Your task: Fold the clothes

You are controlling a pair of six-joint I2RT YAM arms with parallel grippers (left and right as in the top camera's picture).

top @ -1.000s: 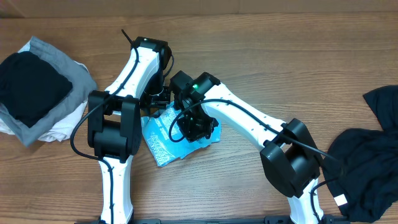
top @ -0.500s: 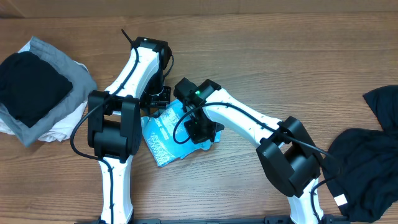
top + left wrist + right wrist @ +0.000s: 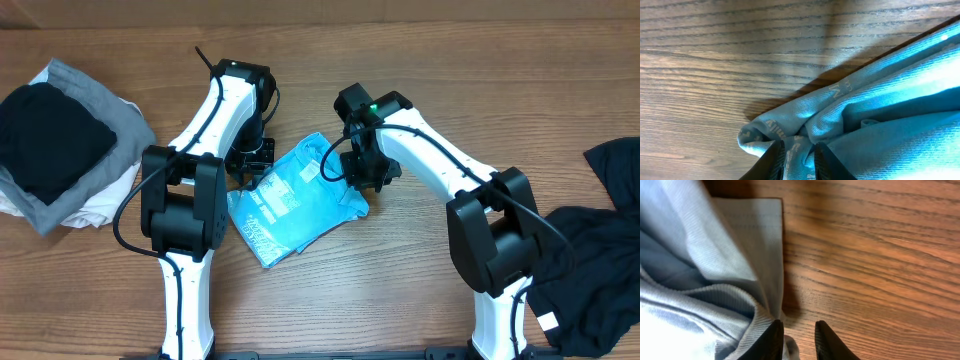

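Wooden table (image 3: 450,80), overhead view: one light blue T-shirt (image 3: 295,200) lies mid-table as a compact folded packet. At its far-left corner sits the left gripper (image 3: 252,165); at its right edge, the right gripper (image 3: 368,178).

Count: one folded stack (image 3: 55,140) well left of the T-shirt, three layers visible (black, grey, white). One loose black garment (image 3: 590,260) lies well right of it.

Left wrist view: jaws nearly together, parted over a bunched fold of the T-shirt.

Right wrist view: jaws narrowly parted at the T-shirt's hem corner; cannot tell whether cloth is held.

Judgement: last tidying of this fold. Next: finish tidying, then fetch the black garment.
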